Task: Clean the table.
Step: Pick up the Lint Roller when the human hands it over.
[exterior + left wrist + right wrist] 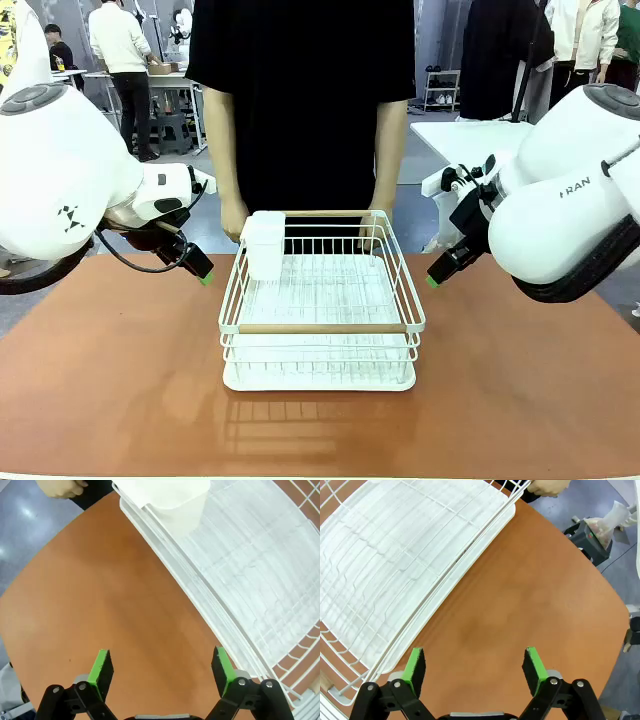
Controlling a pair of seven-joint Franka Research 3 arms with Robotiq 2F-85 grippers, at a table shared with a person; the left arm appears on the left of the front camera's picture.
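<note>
The large rectangular table [110, 390] with the smooth, slightly glossy reddish-brown top is stretching across the front view, under both arms. In its middle a white wire dish rack [322, 327] with pale wooden bars is standing on a white plastic drip tray [320, 380]. A white plastic cup [265, 245] is sitting at the rack's far left corner. A person is standing at the far side, with the hands [235, 218] at the rack's far rim.

The left gripper [162, 667] is hovering just beside the rack's left side, its jaws wide apart and empty. The right gripper [475, 665] is hovering beside the right side, also with nothing between its green pads.

The table top is looking hard and slippery, so things will probably slide on it easily. The rack is seeming light and stiff, but wide. I think the best hold is on the rim wires, one gripper on each side. The tray may stay behind if it is loose.
</note>
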